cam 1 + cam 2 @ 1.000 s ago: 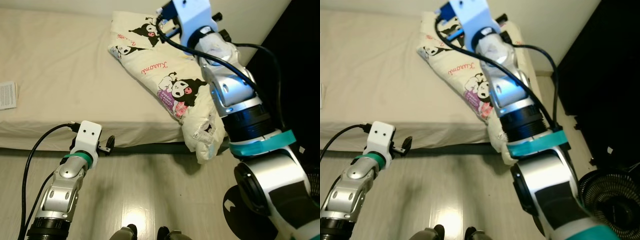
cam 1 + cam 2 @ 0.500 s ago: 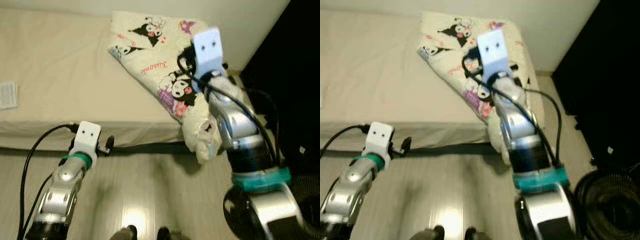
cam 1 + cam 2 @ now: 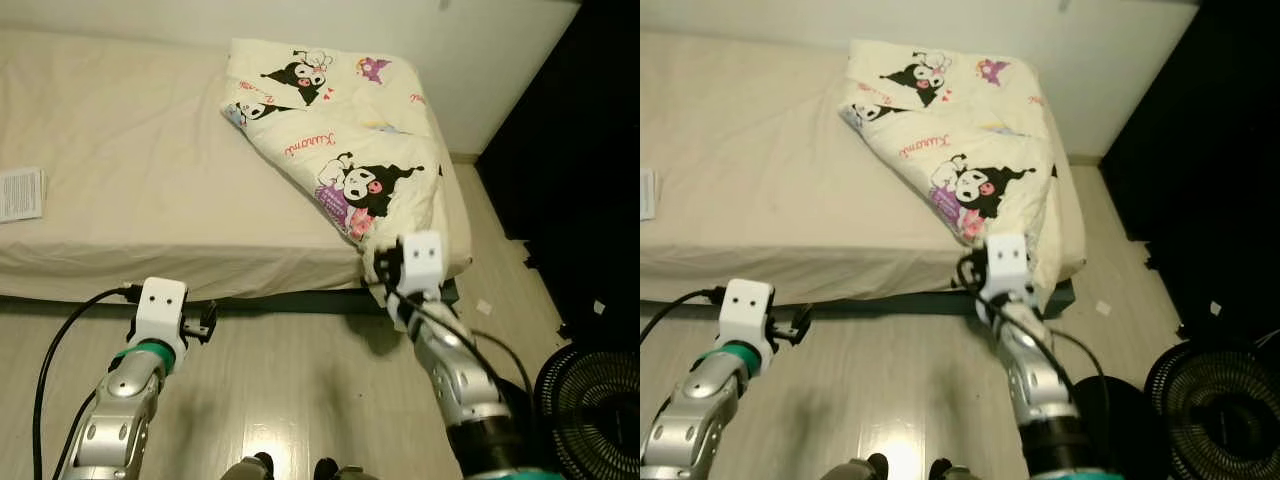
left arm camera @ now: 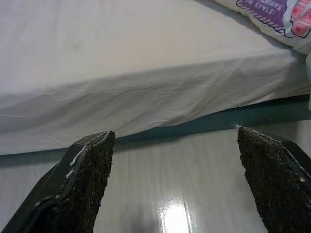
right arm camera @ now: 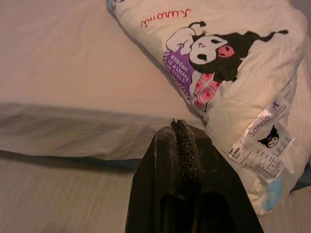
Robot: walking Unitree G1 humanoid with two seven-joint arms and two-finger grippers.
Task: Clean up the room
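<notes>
I see my right gripper (image 5: 181,141) low by the bed (image 3: 130,160) edge, w/ its jaws pressed together & holding nothing. The blanket (image 3: 340,150) w/ cartoon pics lies folded on the bed just ahead of those jaws. One corner hangs over the bed edge, right beside the jaws but not touching. A white tag (image 5: 262,143) on that corner shows near the jaw tips. My left gripper (image 4: 180,194) hangs over the floor (image 3: 290,390) in front of the bed side. Its jaws are spread wide, nothing between them. A paper (image 3: 20,193) lies on the bed, far from both grippers. A black fan (image 3: 1215,400) stands on the floor off past my right arm.
</notes>
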